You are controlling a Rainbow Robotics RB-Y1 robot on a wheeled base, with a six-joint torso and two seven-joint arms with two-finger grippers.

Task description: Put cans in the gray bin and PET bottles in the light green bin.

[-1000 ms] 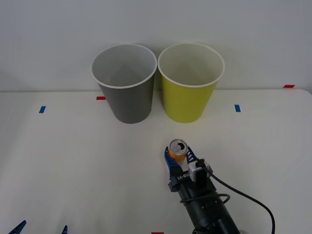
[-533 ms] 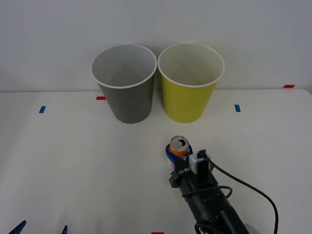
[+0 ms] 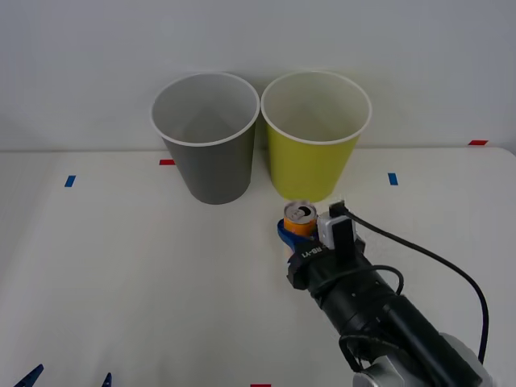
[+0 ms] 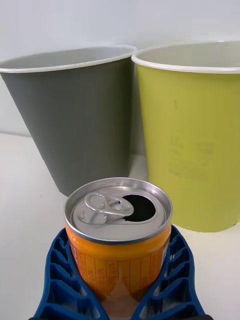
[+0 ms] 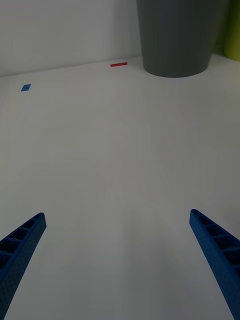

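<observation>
**Orange can held in front of the two bins**

Blue fingers of the left gripper [image 3: 68, 377] show at the near left edge of the table [image 3: 121, 266]; they are spread wide with nothing between them, and the arm is parked there. In the left wrist view the two fingers [image 5: 20, 245] stand far apart over bare white table, with a blue tape mark [image 5: 25, 87] and a red tape mark [image 5: 118, 64] farther off.

At the back of the table, the gray bin [image 3: 206, 137] stands upright, left of the green bin [image 3: 314, 135]. The two rims are just beside each other. Both bins are white inside.

In front of the green bin, a little toward the gray one, is the can [image 3: 299, 218]. The right gripper [image 3: 293, 235] grips it: its blue ribbed fingers [image 4: 62, 280] press the can's body from both sides. The can stands upright, its silver top already opened. The can is lower than both rims. Its base is off the table.
</observation>
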